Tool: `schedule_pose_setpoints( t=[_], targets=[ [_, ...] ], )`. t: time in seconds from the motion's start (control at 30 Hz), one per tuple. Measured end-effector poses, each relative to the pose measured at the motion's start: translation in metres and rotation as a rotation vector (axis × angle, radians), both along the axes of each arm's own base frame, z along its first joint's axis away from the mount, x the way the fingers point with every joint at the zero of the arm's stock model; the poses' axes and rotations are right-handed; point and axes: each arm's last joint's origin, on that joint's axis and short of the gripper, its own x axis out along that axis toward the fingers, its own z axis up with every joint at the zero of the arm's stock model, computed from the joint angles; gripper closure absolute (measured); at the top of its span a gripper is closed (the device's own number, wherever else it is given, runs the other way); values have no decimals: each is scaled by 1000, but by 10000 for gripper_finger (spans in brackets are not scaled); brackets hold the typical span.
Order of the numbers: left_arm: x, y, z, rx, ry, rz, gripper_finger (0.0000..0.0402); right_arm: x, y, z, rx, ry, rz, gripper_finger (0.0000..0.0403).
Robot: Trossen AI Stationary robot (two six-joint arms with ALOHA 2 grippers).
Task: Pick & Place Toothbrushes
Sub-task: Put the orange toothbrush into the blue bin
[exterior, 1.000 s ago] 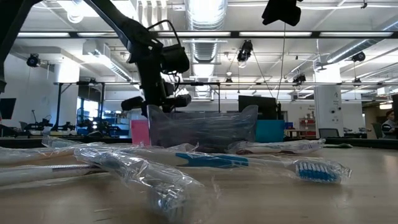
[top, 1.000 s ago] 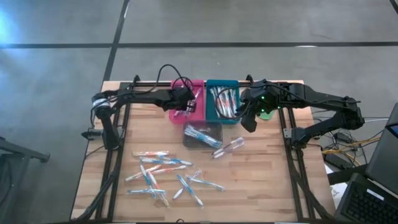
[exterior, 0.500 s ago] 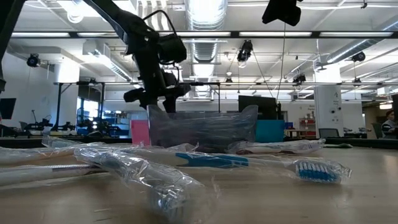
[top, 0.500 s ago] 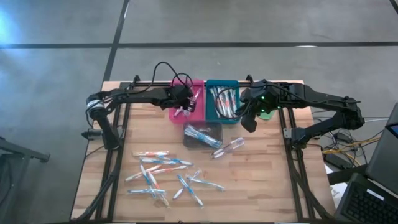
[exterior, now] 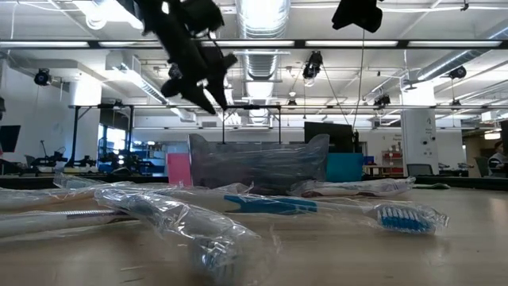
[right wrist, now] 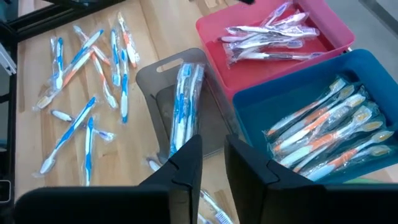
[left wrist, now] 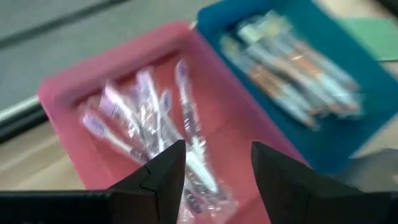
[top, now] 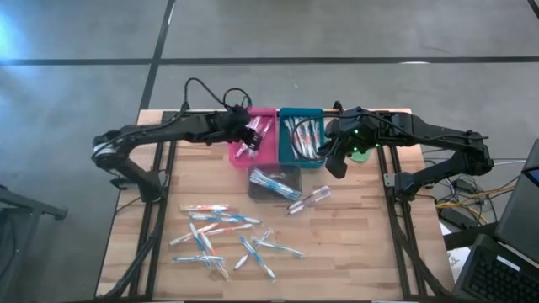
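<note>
Wrapped toothbrushes lie in three trays at the table's far side: a pink tray (top: 259, 139), a blue tray (top: 301, 139) and a clear grey tray (top: 274, 182). Several more toothbrushes (top: 221, 238) lie loose on the wooden table nearer the front. My left gripper (left wrist: 214, 171) hangs open above the pink tray (left wrist: 124, 81) with nothing between its fingers; it shows high up in the low view (exterior: 198, 75). My right gripper (right wrist: 213, 158) hovers over the blue tray's near right corner (top: 335, 162), its fingers a small gap apart and empty.
A flat green piece (top: 362, 151) lies right of the blue tray. Two wrapped toothbrushes lie just right of the grey tray. Black frame rails run along the table's left and right edges (top: 396, 210). Bare wood shows at the table's front right.
My left gripper has risen out of the pink tray and drawn back a little toward the table's left edge, rolling as it went. The right arm has kept still. The toothbrushes and trays lie as before.
</note>
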Motion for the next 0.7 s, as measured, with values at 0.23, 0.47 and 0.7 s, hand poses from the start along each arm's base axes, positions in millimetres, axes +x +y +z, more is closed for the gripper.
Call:
schedule_pose_setpoints(
  t=[0.23,0.47,0.7],
  targets=[
    [-11,-37,43,130,-135,-169,216,2,0,-1,0,-4,0,313],
    [-23,-80,76,246,-250,-373,216,6,-1,-4,1,10,0,292],
    [-34,-118,89,302,-285,-686,216,7,-1,-5,2,14,1,277]
  ],
)
